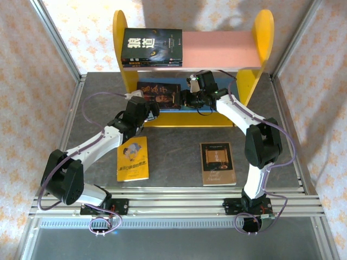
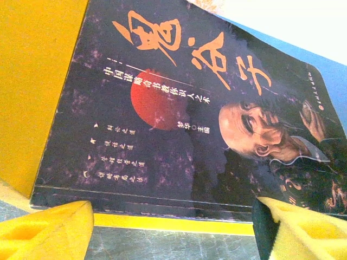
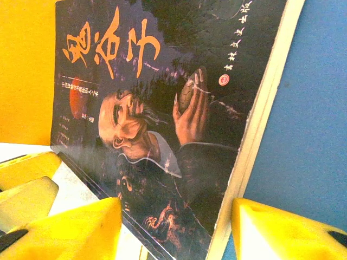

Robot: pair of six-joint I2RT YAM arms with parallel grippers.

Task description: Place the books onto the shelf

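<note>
1. From above, the small two-tier shelf with yellow rounded side panels [image 1: 264, 38] stands at the far side of the grey table [image 1: 179, 146]. A stack of dark paperbacks [image 1: 152, 47] lies flat at the left end of its pink upper board, and the rest of that board is bare. A dark paperback with an orange title [image 1: 159, 93] lies at the left of the blue lower board. The left gripper [image 1: 157, 104] is at its near edge and the right gripper [image 1: 187, 99] at its right edge. A yellow paperback [image 1: 133, 158] and a brown paperback [image 1: 218, 163] lie flat on the table, well apart, with open room around each
2. The left wrist camera shows the dark paperback [image 2: 179, 119] close up: orange brush characters, a red disc, an old man's face. Its left edge runs just beside the yellow side panel [image 2: 32, 81]; the blue lower board [image 2: 331, 76] is bare to its right. The left gripper [image 2: 174, 208] stands open, its yellow fingers [image 2: 49, 230] wide apart below the book's near edge, with nothing clamped
3. The right wrist camera looks along the dark paperback [image 3: 162, 108] from its other side and shows the pale page edge. The right gripper [image 3: 176, 206] is open, with the book's near corner between its yellow fingers [image 3: 282, 233] and a gap beside that pad. The blue lower board [image 3: 314, 135] lies bare to the right
</note>
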